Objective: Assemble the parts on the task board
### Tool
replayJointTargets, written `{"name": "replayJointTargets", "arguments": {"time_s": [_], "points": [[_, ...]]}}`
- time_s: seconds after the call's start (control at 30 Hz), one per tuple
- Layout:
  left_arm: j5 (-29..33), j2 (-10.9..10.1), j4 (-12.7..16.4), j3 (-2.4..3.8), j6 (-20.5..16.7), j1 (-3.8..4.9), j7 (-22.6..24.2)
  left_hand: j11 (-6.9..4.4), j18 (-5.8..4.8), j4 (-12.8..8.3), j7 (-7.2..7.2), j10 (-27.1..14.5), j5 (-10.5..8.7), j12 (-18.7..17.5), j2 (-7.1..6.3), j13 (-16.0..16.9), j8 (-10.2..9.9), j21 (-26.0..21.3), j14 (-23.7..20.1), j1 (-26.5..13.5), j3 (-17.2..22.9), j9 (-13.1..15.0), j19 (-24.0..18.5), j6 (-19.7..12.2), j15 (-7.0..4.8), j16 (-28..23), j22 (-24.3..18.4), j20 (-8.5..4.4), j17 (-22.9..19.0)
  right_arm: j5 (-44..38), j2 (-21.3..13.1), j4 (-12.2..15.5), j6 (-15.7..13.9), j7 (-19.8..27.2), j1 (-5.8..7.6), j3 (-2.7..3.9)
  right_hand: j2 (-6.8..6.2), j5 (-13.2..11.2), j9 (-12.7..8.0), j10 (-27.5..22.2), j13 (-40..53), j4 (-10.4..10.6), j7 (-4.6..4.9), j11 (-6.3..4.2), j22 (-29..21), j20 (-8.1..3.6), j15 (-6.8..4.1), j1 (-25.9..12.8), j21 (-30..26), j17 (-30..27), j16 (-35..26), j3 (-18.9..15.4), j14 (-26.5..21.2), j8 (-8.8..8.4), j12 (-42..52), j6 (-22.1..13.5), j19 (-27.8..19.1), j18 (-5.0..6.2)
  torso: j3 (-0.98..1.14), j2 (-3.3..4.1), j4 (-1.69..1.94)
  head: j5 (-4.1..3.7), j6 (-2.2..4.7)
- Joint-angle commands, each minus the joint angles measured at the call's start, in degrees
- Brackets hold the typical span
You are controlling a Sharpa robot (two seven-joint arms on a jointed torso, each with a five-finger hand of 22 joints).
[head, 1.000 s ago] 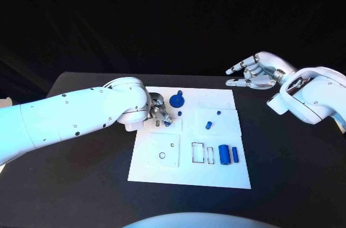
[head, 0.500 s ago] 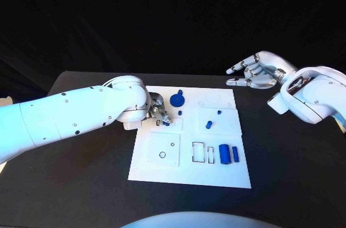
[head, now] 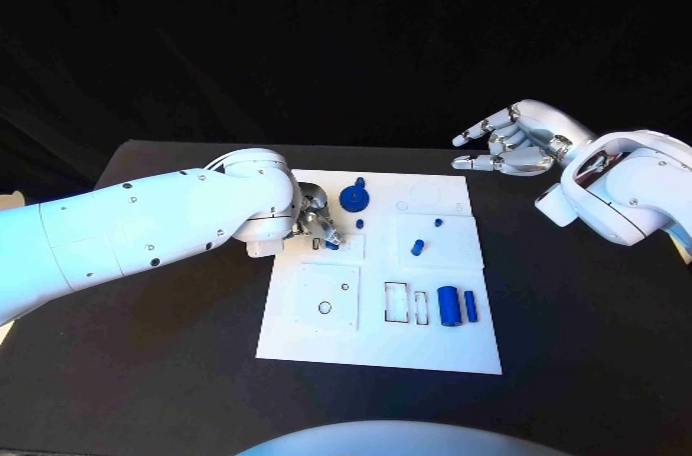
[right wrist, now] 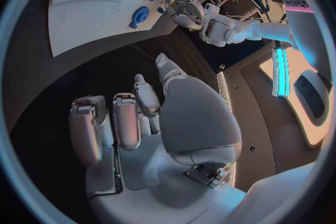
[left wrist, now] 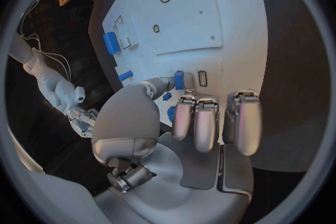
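Note:
The white task board [head: 378, 341] lies in the middle of the black table. My left hand [head: 313, 219] hovers over the board's left side and pinches a small blue part [head: 332, 242] between thumb and a finger; the left wrist view shows that part [left wrist: 179, 79] at the fingertips [left wrist: 185, 105]. A blue knob-shaped part [head: 358, 198] stands just right of that hand. A short blue peg [head: 417, 247] lies mid-board. Two blue cylinders [head: 449, 307] lie side by side at the board's near right. My right hand [head: 506, 148] hangs open beyond the board's far right corner, holding nothing.
Outlined rectangular slots [head: 395, 305] sit beside the cylinders, and a square plate with a round hole [head: 326, 302] lies on the board's near left. Two tiny blue pieces [head: 437, 221] dot the board's far half. Bare black table [head: 159, 356] surrounds the board.
My left hand, with the blue part, has stayed in place. The right hand has stayed still.

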Motion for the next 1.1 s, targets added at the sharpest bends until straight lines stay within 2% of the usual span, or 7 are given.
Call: {"name": "replayJointTargets", "arguments": {"time_s": [0.03, 0.27, 0.4, 0.57, 1.1], "points": [[0.26, 0.19, -0.08, -0.19, 2.92, -0.26, -7.27, -0.39, -0.26, -7.59, -0.69, 1.76, 0.12, 0.1, -0.2, 8.69, 0.41, -0.4, 6.14, -1.24, 7.74, 0.18, 3.16, 0.13, -0.37, 0.18, 7.75, -0.33, 15.05, -0.14, 0.03, 0.09, 0.86, 0.07, -0.03, 0.01, 0.37, 0.23, 0.09, -0.24, 0.25, 0.01, -0.05, 0.01, 11.1, 0.32, 0.22, -0.18, -0.33, 3.33, -0.25, -0.26, 3.34, 0.06, -0.2, 0.08, 2.96, 0.22, 0.02, -0.01, -0.02, -0.04, -0.03], [0.7, 0.49, -0.64, -0.2, 3.39, -0.26, -7.32, -0.85, -0.24, -5.41, -1.34, 1.91, -0.08, 0.19, -0.94, 8.8, -0.14, -0.52, 6.14, -5.84, 4.4, -0.3, 3.16, 1.02, -0.81, 0.18, 7.64, -0.7, 15.05, -0.15, -0.04, 0.19, 0.87, 0.02, -0.03, 0.01, 0.38, 0.25, 0.09, -0.25, 0.23, 0.0, -0.05, 0.01, 11.07, 0.32, 0.22, -0.14, -0.34, 3.34, -0.24, -0.27, 3.34, 0.06, -0.22, 0.08, 2.94, 0.22, 0.04, 0.0, -0.01, -0.02, -0.12], [1.05, 0.91, -1.19, -0.22, 3.65, -0.26, -7.35, -0.95, -0.24, -4.58, -1.45, 1.94, -0.05, 0.23, -0.79, 8.86, -0.5, -0.54, 6.14, -7.31, 3.4, -0.63, 3.18, 1.49, -0.93, 0.18, 7.65, -0.84, 15.05, -0.18, -0.03, 0.26, 0.89, -0.02, -0.03, 0.01, 0.41, 0.29, 0.1, -0.26, 0.22, -0.05, -0.06, 0.0, 11.1, 0.32, 0.22, -0.03, -0.33, 3.32, -0.27, -0.27, 3.33, 0.06, -0.23, 0.08, 2.96, 0.22, 0.07, -0.02, -0.02, -0.07, -0.03], [1.3, 1.42, -1.89, -0.24, 4.02, -0.26, -7.4, -1.03, -0.27, -3.99, -1.55, 2.02, -0.05, 0.33, -0.53, 8.97, -0.67, -0.5, 6.14, -8.3, 2.8, -0.82, 3.24, 1.92, -0.99, 0.18, 7.79, -0.91, 15.05, -0.22, -0.04, 0.4, 0.96, -0.1, -0.03, 0.01, 0.43, 0.35, 0.1, -0.26, 0.21, -0.11, -0.07, -0.02, 11.08, 0.32, 0.21, 0.09, -0.34, 3.31, -0.28, -0.27, 3.33, 0.07, -0.23, 0.09, 2.95, 0.22, 0.02, 0.01, -0.04, -0.16, -0.07], [1.54, 2.53, -3.12, -0.34, 6.04, -0.26, -7.65, -1.14, -0.3, -2.69, -1.69, 2.12, -0.2, 0.42, -0.22, 9.09, -0.92, -0.47, 6.14, -10.5, 0.62, -1.15, 3.32, 2.94, -1.1, 0.18, 7.93, -1.03, 15.05, -0.39, -0.21, 1.02, 1.06, -0.27, -0.03, 0.01, 0.45, 0.4, 0.1, -0.27, 0.18, -0.17, -0.08, -0.02, 11.04, 0.31, 0.2, 0.2, -0.36, 3.26, -0.33, -0.28, 3.32, 0.07, -0.27, 0.09, 2.92, 0.23, 0.06, 0.02, 0.03, -0.42, -0.22]]}}
